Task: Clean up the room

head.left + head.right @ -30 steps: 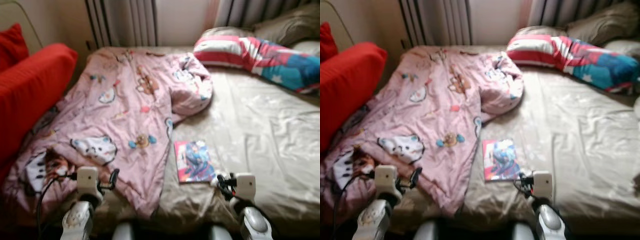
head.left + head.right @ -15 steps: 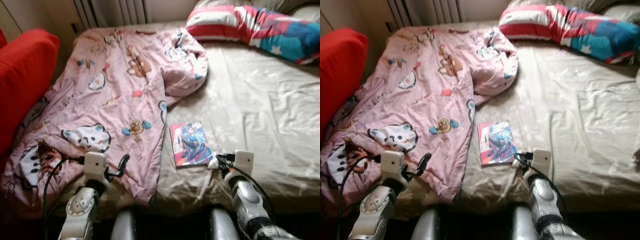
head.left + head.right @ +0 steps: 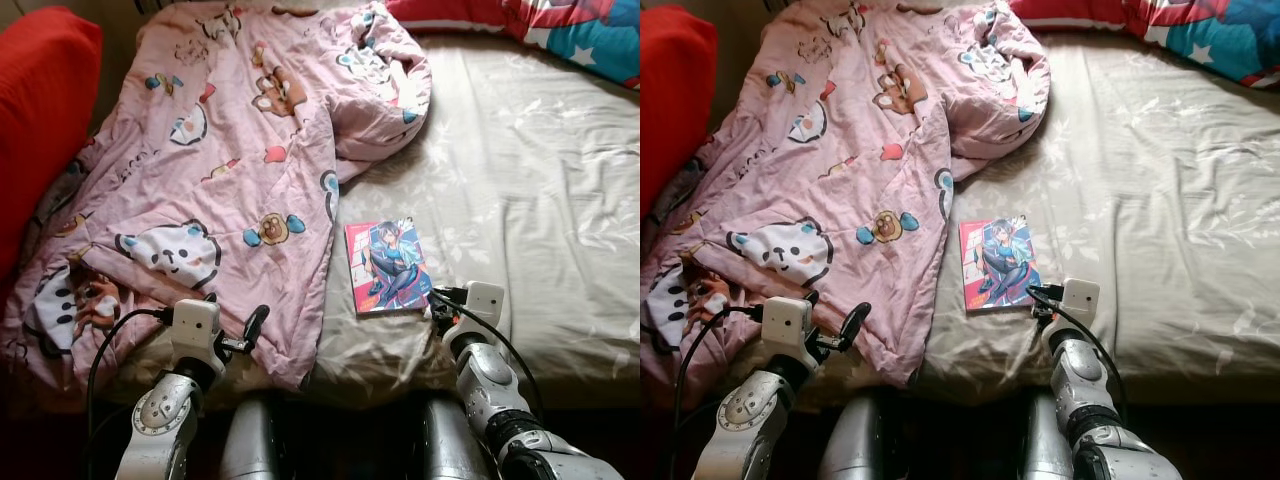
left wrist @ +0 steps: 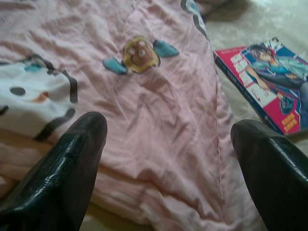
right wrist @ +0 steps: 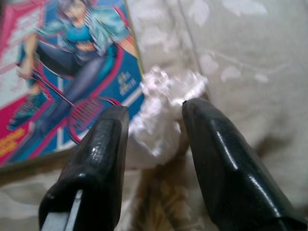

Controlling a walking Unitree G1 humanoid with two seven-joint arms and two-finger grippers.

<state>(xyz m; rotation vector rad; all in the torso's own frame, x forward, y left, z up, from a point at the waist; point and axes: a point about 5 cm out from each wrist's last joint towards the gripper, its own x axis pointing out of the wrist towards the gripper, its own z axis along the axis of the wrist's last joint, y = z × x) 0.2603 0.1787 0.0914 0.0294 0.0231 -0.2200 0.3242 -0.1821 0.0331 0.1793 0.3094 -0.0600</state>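
A colourful comic book (image 3: 388, 266) lies flat on the beige bed sheet (image 3: 540, 180), beside the edge of a rumpled pink cartoon blanket (image 3: 230, 170). My right gripper (image 3: 437, 300) rests at the book's near right corner. In the right wrist view its fingers (image 5: 103, 144) are open around a crumpled white wad (image 5: 168, 89) that touches the book (image 5: 72, 72). My left gripper (image 4: 168, 130) is open and holds nothing. It hovers low over the blanket's near edge (image 4: 144, 110), left of the book (image 4: 269, 82).
A red cushion (image 3: 45, 120) stands along the bed's left side. A striped red, white and blue pillow (image 3: 590, 30) lies at the far right. The sheet to the right of the book is bare. The bed's front edge is just before my arms.
The camera has tipped down and come closer, so the bed looks nearer. Both grippers stay at the bed's near edge. The right one has come down to the white wad by the book.
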